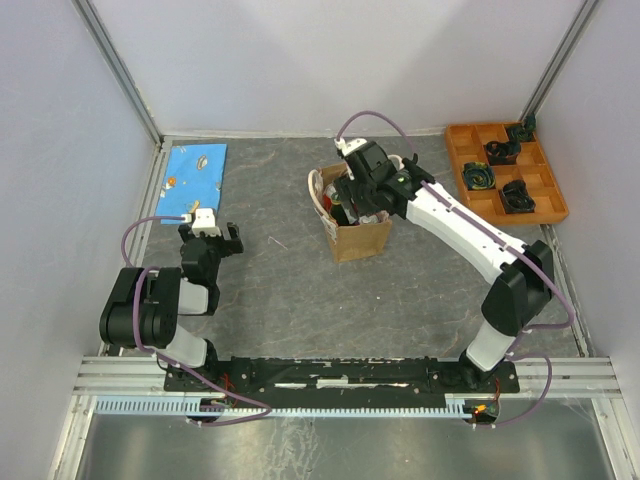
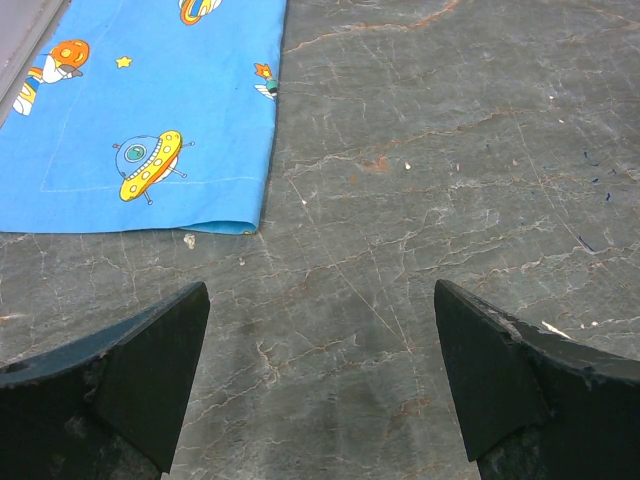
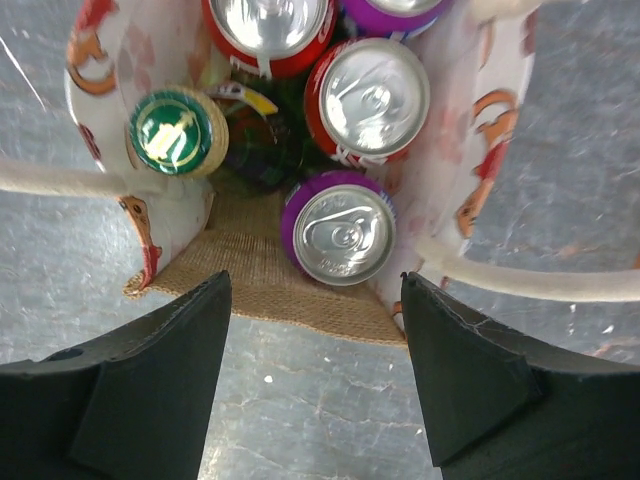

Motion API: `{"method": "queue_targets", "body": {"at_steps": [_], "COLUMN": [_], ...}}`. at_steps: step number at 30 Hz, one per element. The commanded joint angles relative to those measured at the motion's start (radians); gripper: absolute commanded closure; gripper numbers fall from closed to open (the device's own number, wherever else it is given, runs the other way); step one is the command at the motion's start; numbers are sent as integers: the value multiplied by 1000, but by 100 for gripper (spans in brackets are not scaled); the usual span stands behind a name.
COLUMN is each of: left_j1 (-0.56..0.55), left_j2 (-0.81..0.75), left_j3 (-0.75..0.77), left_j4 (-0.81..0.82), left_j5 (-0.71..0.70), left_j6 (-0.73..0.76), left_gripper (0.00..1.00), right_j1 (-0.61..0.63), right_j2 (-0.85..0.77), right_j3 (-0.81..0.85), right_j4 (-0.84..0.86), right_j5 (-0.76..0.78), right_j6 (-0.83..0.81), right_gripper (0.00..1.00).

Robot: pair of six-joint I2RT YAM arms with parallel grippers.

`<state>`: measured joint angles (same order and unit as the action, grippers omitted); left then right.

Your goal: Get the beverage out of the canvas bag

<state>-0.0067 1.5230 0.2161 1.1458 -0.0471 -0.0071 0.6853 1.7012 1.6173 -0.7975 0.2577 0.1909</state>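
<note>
The canvas bag [image 1: 358, 238] stands upright mid-table, tan with white loop handles [image 3: 500, 277]. In the right wrist view I look down into the canvas bag [image 3: 270, 290]: a purple can [image 3: 337, 229] nearest, a red can [image 3: 366, 98] behind it, another red can [image 3: 268, 30], a second purple can [image 3: 395, 10] at the top edge, and a green-capped bottle [image 3: 171, 132] at left. My right gripper [image 3: 315, 330] is open, hovering above the bag's near edge; it also shows in the top view [image 1: 358, 185]. My left gripper [image 2: 320, 345] is open and empty over bare table at the left [image 1: 212, 240].
A blue cartoon-print cloth [image 1: 193, 178] lies at the back left, also in the left wrist view [image 2: 150, 110]. An orange compartment tray [image 1: 462, 150] with dark parts sits at the back right. Grey walls and metal rails border the table.
</note>
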Motion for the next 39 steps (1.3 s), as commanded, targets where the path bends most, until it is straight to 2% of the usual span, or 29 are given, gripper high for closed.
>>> {"method": "queue_targets", "body": {"at_steps": [1,8,13,24,39], "left_j1": [-1,-1,-1,0,0], "left_j2": [-1,-3,-2,-3,-2], "left_j3": [21,22,21,22,22], "left_j4": [29,29,28,28,28], "left_j5": [-3,-3,-2,-2,-2], "left_j6": [-8,-7,-8,-8,-8], "left_gripper": [1,1,1,1,1], "right_j1": [-1,-6,-20,-107,-115], "right_j2": [24,60,86,136,220], "right_j3": [-52,-76,-100,-117,-123], "right_j4": [19,20,14,76,37], "right_j5": [-62,-62,-61,-119,-149], "right_j6": [48,62,71,78,74], "right_gripper": [24,22,13,12,17]}}
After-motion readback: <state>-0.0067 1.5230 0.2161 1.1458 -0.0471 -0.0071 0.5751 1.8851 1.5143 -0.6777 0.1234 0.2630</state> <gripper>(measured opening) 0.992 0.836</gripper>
